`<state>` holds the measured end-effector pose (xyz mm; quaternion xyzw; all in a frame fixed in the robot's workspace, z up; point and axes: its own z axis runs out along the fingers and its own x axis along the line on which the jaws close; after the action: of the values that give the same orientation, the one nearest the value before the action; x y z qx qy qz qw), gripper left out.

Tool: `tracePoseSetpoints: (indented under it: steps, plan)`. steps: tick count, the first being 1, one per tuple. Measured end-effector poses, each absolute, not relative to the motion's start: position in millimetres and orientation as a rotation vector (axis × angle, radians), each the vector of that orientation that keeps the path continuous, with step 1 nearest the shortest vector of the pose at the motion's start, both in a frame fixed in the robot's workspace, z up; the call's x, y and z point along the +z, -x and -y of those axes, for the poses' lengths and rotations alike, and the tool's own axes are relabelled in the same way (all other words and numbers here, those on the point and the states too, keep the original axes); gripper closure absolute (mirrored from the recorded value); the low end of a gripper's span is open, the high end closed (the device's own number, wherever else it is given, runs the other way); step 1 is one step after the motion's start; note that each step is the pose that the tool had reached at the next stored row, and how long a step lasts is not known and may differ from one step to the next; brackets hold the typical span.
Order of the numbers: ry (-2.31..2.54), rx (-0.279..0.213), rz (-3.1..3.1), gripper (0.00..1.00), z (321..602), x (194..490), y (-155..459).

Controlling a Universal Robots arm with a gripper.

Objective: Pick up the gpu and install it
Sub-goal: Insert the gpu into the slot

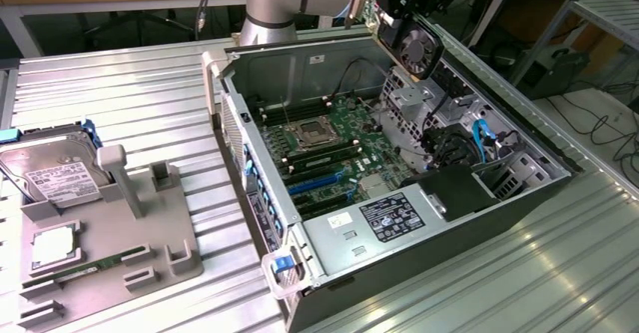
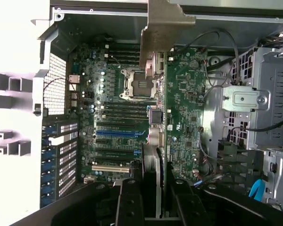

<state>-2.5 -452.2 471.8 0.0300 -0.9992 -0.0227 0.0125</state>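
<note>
One gripper [image 2: 155,193] is pinching the gpu [image 2: 166,28] edge-on, bracket end pointing away; you are holding it above the open computer case [image 1: 289,71], probably so its edge is lining up with the motherboard slots [image 2: 118,133].

Motherboard [image 1: 345,146] coloured dark green, slots picked out in blue and black, gpu [image 2: 156,117] edged in green with pale grey bracket, gripper [image 2: 154,188] finished black, hard drive [image 1: 50,172] silvered and white-labelled, table [image 1: 130,86] ribbed in pale grey.
</note>
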Motion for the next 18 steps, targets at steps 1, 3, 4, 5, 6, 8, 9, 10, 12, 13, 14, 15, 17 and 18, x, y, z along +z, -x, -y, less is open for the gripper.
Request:
tracePoseSetpoints:
  steps: [1,3,4,5,6,8,9,10,12,13,14,15,17,18]
  plan:
    - [-0.102,-0.071,3.114,0.73,452.1,471.8,2.5]
    - [-0.125,-0.07,3.113,0.73,452.1,471.8,2.5]
    - [-0.137,-0.07,3.112,0.73,452.1,471.8,2.5]
    - [-0.148,-0.07,3.111,0.73,452.1,471.8,2.5]
    - [-0.157,-0.07,3.111,0.73,452.2,471.8,2.5]
    - [-0.173,-0.069,3.11,0.73,452.2,471.8,2.5]
    - [-0.181,-0.069,3.109,0.73,452.2,471.8,2.5]
    - [-0.19,-0.069,3.109,0.73,452.2,471.8,2.5]
    - [-0.207,-0.069,3.107,0.73,452.2,471.8,2.5]
    - [-0.215,-0.069,3.107,0.73,452.2,471.8,2.6]
    - [-0.225,-0.069,3.106,0.73,452.2,471.8,2.5]
    - [-0.232,-0.069,3.105,0.73,452.2,471.8,2.5]
    - [-0.252,-0.068,3.103,0.73,452.2,471.8,2.6]
    - [-0.262,-0.068,3.102,0.73,452.2,471.8,2.6]
